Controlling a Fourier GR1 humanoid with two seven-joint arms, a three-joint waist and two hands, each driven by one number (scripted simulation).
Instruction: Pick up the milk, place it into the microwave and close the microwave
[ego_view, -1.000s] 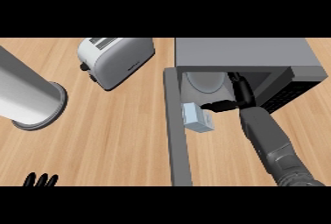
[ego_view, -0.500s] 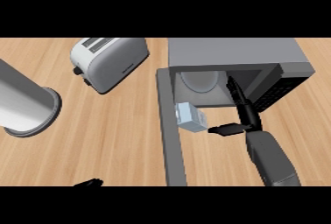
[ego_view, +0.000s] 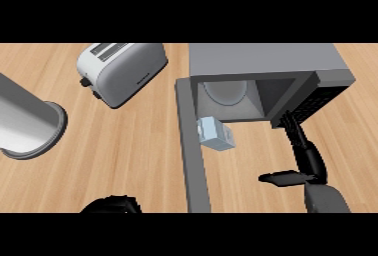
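Small pale-blue milk carton (ego_view: 217, 134) sits at mouth of open grey boxy microwave (ego_view: 258, 70), near table's far edge. Right hand (ego_view: 301, 161) empty, fingers straight; left hand (ego_view: 111, 205) cannot tell. Door (ego_view: 193, 165) unclosed; closing left.

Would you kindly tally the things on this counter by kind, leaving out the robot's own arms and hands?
Microwave, door open: 1
Toaster: 1
Milk carton, at the microwave's opening: 1
Grey cylindrical container, at the left edge: 1
Total: 4
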